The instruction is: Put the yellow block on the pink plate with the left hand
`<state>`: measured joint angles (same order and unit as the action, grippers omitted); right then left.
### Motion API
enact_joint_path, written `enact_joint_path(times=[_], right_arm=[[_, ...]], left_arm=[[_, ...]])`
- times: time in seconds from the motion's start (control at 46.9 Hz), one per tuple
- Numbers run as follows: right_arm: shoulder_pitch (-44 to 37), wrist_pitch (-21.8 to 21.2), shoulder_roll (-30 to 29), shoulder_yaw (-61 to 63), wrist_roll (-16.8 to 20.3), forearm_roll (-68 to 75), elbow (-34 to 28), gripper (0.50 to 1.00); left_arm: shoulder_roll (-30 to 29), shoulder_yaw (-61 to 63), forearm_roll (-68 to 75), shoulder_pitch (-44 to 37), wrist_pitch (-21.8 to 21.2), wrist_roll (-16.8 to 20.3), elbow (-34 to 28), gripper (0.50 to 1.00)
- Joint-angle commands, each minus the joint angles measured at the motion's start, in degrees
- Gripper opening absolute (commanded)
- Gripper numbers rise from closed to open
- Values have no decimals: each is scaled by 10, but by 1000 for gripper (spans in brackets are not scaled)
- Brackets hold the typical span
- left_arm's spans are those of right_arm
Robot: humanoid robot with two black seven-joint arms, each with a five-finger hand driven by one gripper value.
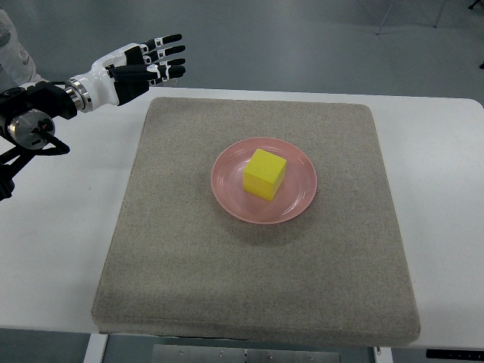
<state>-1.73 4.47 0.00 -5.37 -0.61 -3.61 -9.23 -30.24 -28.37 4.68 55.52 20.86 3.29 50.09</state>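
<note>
The yellow block sits on the pink plate, slightly left of the plate's centre, on a grey mat that covers most of the white table. The left hand hovers over the table's far left corner, well apart from the block, its fingers stretched out and holding nothing.

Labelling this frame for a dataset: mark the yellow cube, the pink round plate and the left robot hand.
yellow cube [265,173], top view, its top face.
pink round plate [227,189], top view, bare left rim.
left robot hand [148,63], top view, middle of the hand.
</note>
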Motion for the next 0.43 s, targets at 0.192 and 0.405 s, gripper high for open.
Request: enact_joint_path(times=[0.192,0.405], right_arm=[[5,0,0,-1,0,1,0,924],[6,2,0,-1,-1,1,0,924]], left_arm=[[13,0,-52,-17,0,-1,-10,992],[13,-10,-54,-35,1,-1,-10,992]])
